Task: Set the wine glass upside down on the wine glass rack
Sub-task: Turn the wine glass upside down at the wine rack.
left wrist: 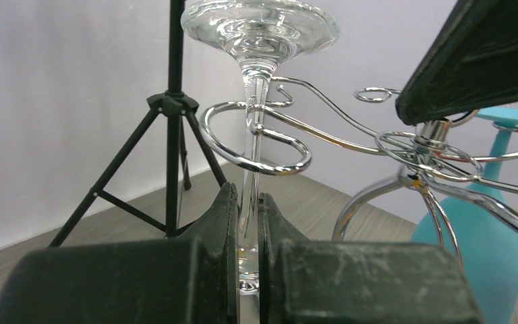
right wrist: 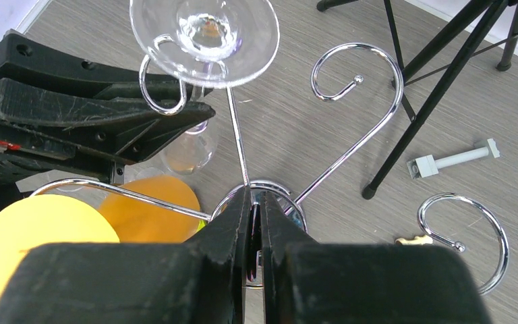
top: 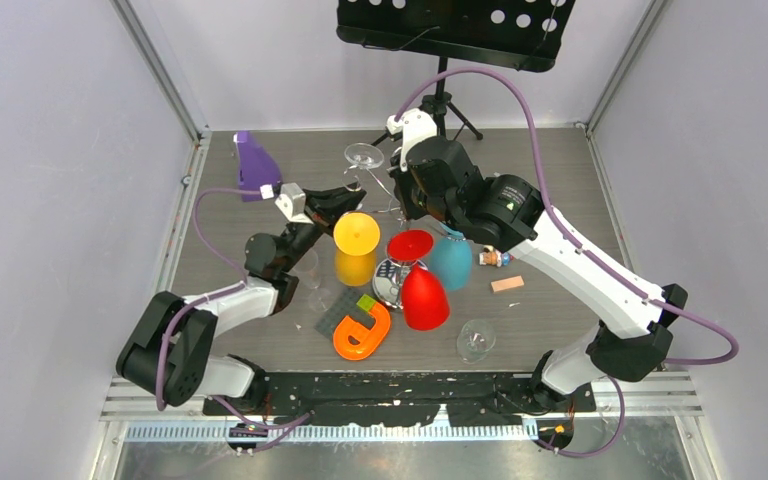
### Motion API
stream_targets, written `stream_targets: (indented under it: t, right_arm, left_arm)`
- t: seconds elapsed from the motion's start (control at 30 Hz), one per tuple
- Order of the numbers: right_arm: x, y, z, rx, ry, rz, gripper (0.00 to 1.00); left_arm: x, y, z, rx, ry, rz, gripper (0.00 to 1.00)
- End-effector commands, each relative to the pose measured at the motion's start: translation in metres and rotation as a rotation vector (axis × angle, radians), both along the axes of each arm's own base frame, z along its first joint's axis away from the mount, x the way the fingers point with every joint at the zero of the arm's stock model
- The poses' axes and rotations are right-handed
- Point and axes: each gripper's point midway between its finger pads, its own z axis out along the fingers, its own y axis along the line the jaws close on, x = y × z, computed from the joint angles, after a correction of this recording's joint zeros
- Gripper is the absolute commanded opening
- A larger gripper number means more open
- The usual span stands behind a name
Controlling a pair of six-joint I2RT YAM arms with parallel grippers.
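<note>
Left wrist: fingers (left wrist: 220, 229) clamp wine glass (left wrist: 256, 94) stem.

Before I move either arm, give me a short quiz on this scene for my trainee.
1. True or false: the left gripper is shut on the stem of the wine glass.
2. What does the right gripper clamp? A the glass's bowl; B the top of the wine glass rack; C nothing.
3. Fill in: the held glass's foot faces ___.
Key: 1 true; 2 B; 3 up.
</note>
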Motion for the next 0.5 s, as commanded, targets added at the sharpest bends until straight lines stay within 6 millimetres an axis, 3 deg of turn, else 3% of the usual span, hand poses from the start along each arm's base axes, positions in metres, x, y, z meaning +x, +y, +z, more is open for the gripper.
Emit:
stream_targets:
  t: [0.0, 0.2, 0.47]
  right_arm:
    - [-0.011, 0.004, 0.012, 0.058, 0.002, 0.045, 0.05]
    - [-0.011, 0.004, 0.011, 0.052, 0.003, 0.047, 0.05]
    - [-0.011, 0.004, 0.011, 0.053, 0.004, 0.046, 0.05]
  left_arm:
    - [0.003, 0.013, 0.044, -0.100, -0.124, 0.074, 0.00]
    - [0.006, 0.022, 0.045, -0.117, -0.118, 0.123, 0.00]
    - [-0.011, 0.023, 0.048, -0.094, -0.157, 0.097, 0.00]
